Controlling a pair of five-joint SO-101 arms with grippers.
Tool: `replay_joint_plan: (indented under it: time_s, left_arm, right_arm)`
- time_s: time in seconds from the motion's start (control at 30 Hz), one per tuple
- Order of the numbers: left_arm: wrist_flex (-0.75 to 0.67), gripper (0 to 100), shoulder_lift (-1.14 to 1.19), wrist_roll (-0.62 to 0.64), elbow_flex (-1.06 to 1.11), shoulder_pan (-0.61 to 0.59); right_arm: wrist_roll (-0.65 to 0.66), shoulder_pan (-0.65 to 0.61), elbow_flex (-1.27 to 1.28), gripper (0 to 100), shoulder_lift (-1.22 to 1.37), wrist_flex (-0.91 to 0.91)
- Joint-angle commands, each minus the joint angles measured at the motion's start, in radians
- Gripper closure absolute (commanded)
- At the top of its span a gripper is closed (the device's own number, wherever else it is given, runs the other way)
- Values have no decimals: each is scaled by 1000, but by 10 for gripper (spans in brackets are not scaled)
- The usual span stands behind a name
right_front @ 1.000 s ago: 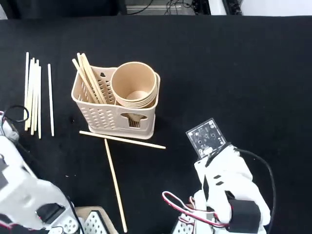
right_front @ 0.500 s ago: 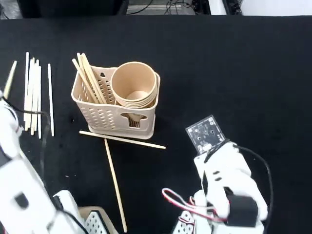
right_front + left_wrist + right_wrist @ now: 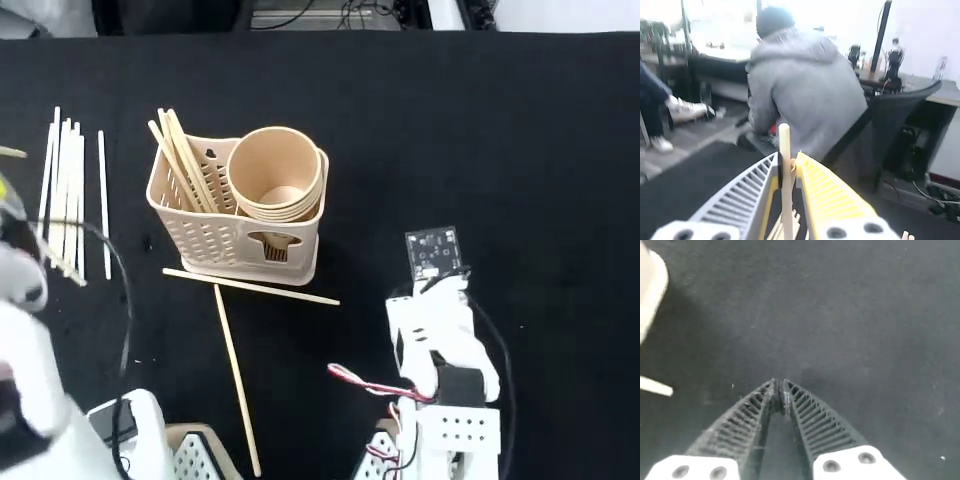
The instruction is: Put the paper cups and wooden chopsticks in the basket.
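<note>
Chopstick (image 3: pixel 784 137) apparently inside left end effector (image 3: pixel 788 160)

Yellow-and-white left gripper (image 3: pixel 788 159) pointing level, clamped on thin wooden chopstick (image 3: pixel 784 137); white right gripper (image 3: pixel 779 388) angled downward, jaws pressed together.

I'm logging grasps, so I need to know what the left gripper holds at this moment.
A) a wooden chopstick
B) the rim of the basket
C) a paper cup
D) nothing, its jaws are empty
A: in the left wrist view the left gripper is shut on a wooden chopstick, which stands up between its jaws.
</note>
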Motion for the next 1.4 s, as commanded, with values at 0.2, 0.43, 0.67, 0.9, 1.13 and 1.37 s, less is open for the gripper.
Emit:
replay_joint_plan:
  time_s: [0.2, 0.43, 0.67, 0.9, 1.13, 1.37]
  left_arm:
    - [-2, 971, 3, 121, -176, 166]
    - [-32, 971, -25, 153, -185, 255]
    - [-130, 971, -11, 226, -177, 265]
    - [-169, 971, 51, 219, -93, 446]
    - [-163, 971, 92, 161, -77, 493]
    - [-158, 971, 71, 146, -94, 493]
  right_arm:
    - [-11, 18, 2, 983, -5, 11]
    - [-11, 18, 12, 983, -5, 6]
    - [-9, 18, 12, 983, -5, 8]
    - [-9, 18, 12, 983, -5, 8]
    - [-6, 18, 12, 983, -5, 9]
    - [-6, 18, 12, 983, -7, 9]
